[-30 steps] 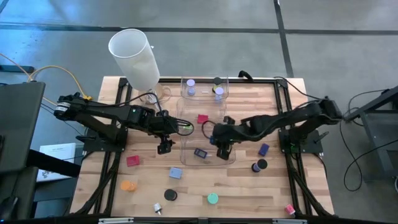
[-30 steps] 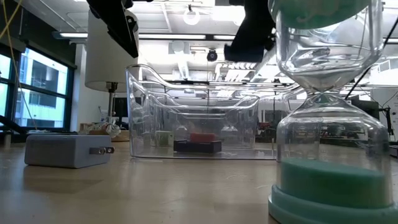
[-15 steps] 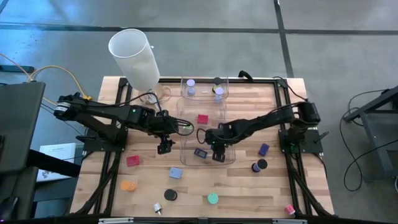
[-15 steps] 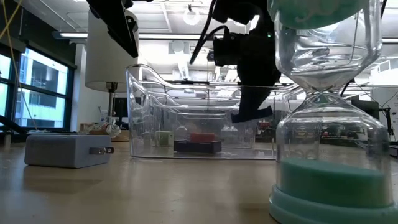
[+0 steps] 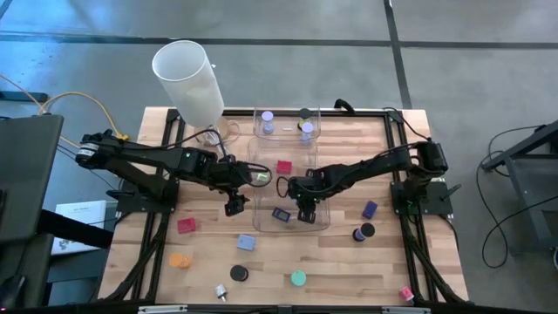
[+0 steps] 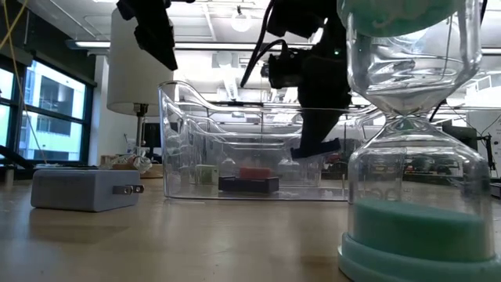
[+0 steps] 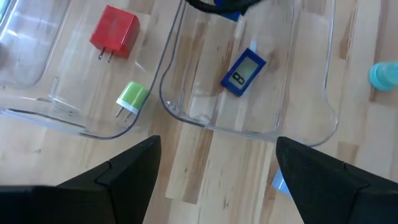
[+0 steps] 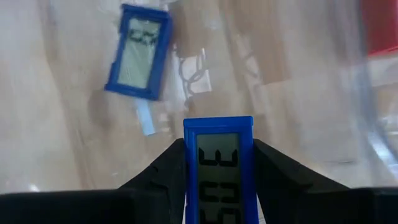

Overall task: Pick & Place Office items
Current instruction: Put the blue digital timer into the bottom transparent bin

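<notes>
My right gripper (image 5: 305, 215) reaches down into the near clear bin (image 5: 324, 223) and is shut on a small blue timer (image 8: 218, 171) with a grey display. A second blue timer (image 8: 139, 52) lies flat on that bin's floor, toward the table's left of the gripper. My left gripper (image 5: 233, 207) hangs open above the table, just left of the near bin, with nothing between its fingers (image 7: 124, 177). In the middle bin (image 5: 258, 153) lie a red charger (image 7: 115, 31) and a green plug (image 7: 132, 96). My right gripper pinches the blue timer by its two long sides (image 8: 187, 168) between its two fingers. The fingers come from above, slanting down from the table's right, and lie along the timer. The timer's display faces the wrist camera, and it hangs clear above the bin's floor (image 6: 317, 147).
A tall white cylinder (image 5: 187, 77) stands at the far left. The far bin (image 5: 286, 133) holds lavender discs. Loose on the wood lie a pink block (image 5: 187, 225), a blue-grey charger (image 5: 247, 242), an orange disc (image 5: 180, 260), black discs (image 5: 364, 232), a purple block (image 5: 370, 209) and a teal hourglass (image 5: 298, 278).
My right gripper has come down into the near bin with the blue timer, shifting a little toward the table's left and tipping more steeply, then stopped. My left gripper has rolled slightly in place.
</notes>
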`<state>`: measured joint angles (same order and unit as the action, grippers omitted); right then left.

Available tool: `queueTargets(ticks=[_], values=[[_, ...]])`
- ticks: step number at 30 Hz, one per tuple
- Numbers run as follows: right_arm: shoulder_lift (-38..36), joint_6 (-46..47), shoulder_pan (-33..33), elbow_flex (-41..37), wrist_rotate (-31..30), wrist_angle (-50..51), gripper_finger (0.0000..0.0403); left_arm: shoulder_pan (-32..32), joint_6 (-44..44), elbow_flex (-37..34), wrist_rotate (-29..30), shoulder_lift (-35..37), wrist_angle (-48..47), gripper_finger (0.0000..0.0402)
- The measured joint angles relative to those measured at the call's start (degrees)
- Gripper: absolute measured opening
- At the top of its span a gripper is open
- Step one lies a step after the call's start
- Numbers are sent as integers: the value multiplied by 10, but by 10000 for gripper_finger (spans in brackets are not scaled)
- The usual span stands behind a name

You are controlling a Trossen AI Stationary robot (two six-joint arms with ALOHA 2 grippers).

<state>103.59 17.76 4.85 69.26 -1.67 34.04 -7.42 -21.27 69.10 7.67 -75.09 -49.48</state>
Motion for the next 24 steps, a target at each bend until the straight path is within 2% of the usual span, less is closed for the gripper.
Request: queueTargets(ticks=[19, 24], values=[[44, -12, 14, 1, -79, -29, 137, 0, 4, 0, -1, 0, 8, 311], [45, -17, 14, 1, -79, -29, 161, 0, 4, 0, -1, 0, 9, 311]])
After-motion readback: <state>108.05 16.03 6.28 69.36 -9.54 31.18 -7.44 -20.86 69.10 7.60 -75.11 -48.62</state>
